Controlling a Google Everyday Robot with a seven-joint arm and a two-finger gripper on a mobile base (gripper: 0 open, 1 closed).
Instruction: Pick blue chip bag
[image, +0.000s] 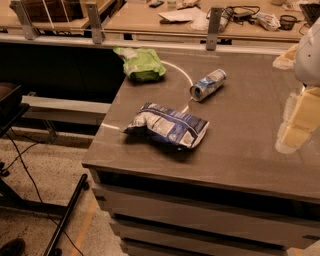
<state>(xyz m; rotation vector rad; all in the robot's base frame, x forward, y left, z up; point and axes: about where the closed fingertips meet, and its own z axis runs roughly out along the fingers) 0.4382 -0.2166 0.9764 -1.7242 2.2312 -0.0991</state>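
The blue chip bag (167, 125) lies flat and crumpled on the grey table (240, 160), near its front left part. It is dark blue foil with white patches and printing. My gripper (297, 122) shows as pale yellowish parts at the right edge of the view, above the table's right side. It is well to the right of the bag and apart from it. A white part of the arm (310, 52) is above it.
A light green bag (141, 63) lies at the table's back left. A blue-and-silver drink can (207, 84) lies on its side behind the blue bag. A thin white arc is marked on the tabletop. Beyond it are desks with clutter (235, 15). The floor and black stand legs (65, 215) are left.
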